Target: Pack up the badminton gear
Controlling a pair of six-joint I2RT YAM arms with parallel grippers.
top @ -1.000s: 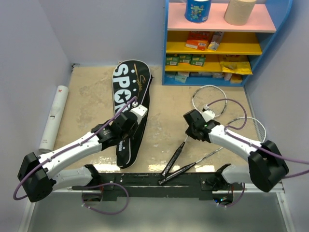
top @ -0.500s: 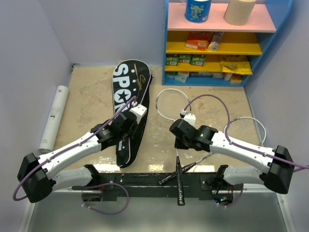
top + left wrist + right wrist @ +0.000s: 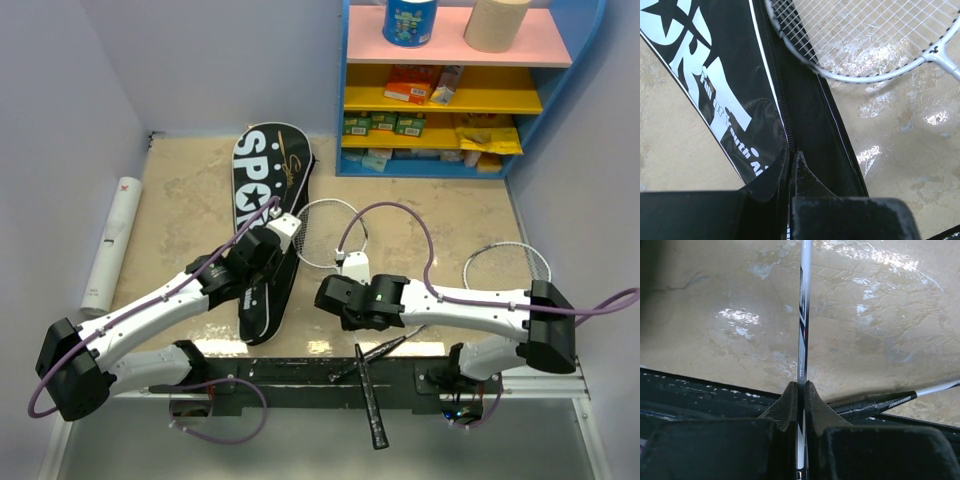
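While my left gripper (image 3: 792, 156) pinches the zipper edge of the bag (image 3: 740, 75), presumably to hold it open, my right gripper (image 3: 801, 386) clamps the racket (image 3: 803, 315) by its shaft, head just at that opening, ready for sliding in.

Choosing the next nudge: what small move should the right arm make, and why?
Probably ease the right gripper leftward, sliding the head of the silver-framed racket into the black SPORT bag: that gripper is shut on the shaft, the left gripper pinches the bag's edge, the head's rim reaches it.
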